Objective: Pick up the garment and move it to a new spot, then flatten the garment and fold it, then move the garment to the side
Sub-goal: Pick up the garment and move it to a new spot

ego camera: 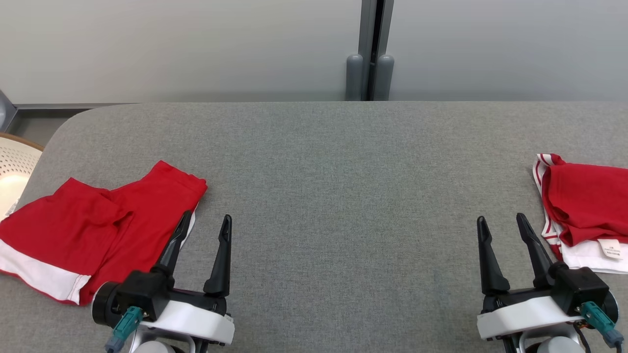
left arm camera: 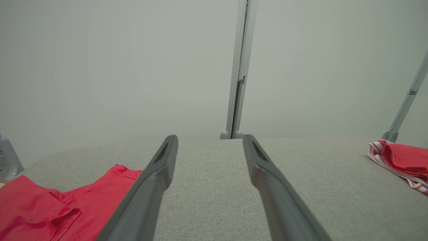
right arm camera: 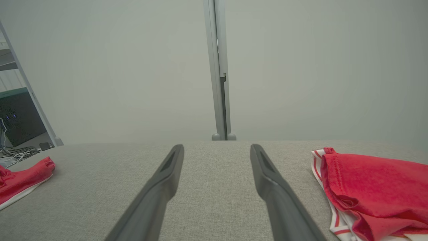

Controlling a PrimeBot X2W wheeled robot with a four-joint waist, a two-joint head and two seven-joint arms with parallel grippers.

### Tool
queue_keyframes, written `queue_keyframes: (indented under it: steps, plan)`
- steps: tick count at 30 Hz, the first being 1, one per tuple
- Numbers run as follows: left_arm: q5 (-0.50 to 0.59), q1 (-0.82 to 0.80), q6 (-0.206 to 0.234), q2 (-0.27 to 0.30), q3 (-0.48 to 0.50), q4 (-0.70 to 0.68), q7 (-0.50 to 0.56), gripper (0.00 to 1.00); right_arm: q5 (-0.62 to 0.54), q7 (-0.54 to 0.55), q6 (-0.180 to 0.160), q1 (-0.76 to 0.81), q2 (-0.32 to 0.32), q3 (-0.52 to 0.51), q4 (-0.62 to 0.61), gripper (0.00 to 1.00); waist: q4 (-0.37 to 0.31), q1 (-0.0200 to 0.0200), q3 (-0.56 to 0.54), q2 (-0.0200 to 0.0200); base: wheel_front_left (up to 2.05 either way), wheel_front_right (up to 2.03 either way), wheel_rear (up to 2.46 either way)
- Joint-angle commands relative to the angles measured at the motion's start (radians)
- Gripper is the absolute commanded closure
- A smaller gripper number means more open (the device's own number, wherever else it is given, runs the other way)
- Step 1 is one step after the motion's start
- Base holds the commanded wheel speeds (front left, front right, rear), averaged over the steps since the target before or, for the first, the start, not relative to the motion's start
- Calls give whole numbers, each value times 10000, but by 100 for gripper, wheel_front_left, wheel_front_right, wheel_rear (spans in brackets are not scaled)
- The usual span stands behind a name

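Two red garments lie on the grey padded table (ego camera: 333, 171). A red garment with a white band (ego camera: 98, 230) lies folded at the left edge, also seen low left in the left wrist view (left arm camera: 40, 207). A red garment with striped white trim (ego camera: 588, 206) lies folded at the right edge, close on the right in the right wrist view (right arm camera: 371, 184). My left gripper (ego camera: 207, 215) stands open just right of the left garment, its outer finger over the cloth's edge. My right gripper (ego camera: 500, 217) stands open just left of the right garment. Neither holds anything.
A white perforated basket (ego camera: 14, 166) sits off the table's left corner. A grey post (ego camera: 369, 73) rises against the pale wall behind the table's far edge. Bare grey table stretches between the two grippers.
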Motion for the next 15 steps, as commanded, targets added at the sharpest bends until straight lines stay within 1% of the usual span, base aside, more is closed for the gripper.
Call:
queue_keyframes:
  steps: [1, 15]
  plan:
    - [-78, 1, 59, 34, 11, 9, 2, 0, 2, -6, -11, 3, -9, -42, 1, 0, 6, 0, 3, -1, 0, 0, 0]
    - [-41, 73, 53, 32, -19, 47, 2, 0, 79, -6, -11, -18, -8, -49, 37, 0, 19, 0, -39, -1, 0, 0, 0]
